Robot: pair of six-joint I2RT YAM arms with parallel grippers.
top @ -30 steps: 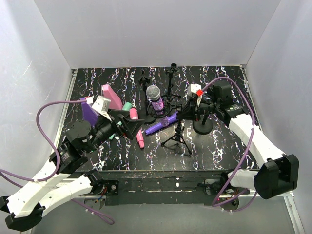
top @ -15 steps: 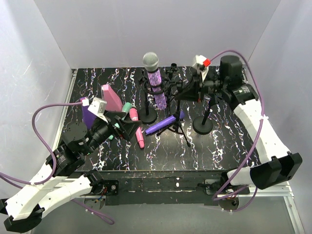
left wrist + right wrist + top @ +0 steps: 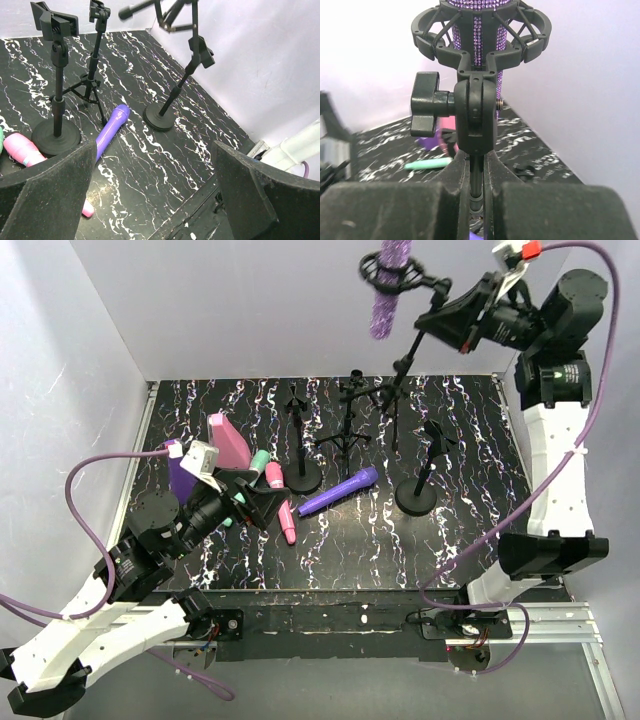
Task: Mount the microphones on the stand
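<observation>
My right gripper is raised high near the back wall and shut on the pole of a black stand. The stand's shock mount grips the glittery purple microphone, which also shows in the right wrist view. The plain purple microphone lies on the table, also seen in the left wrist view. A pink microphone and a mint one lie by my left gripper, which hovers open and empty.
Two round-base stands and a small tripod stand stand on the black marbled table. Pink and purple wedge-shaped objects sit at the left. White walls enclose three sides.
My right arm has lifted the stand with the glittery purple microphone from the table's middle to high above the back. The left arm has barely moved.
</observation>
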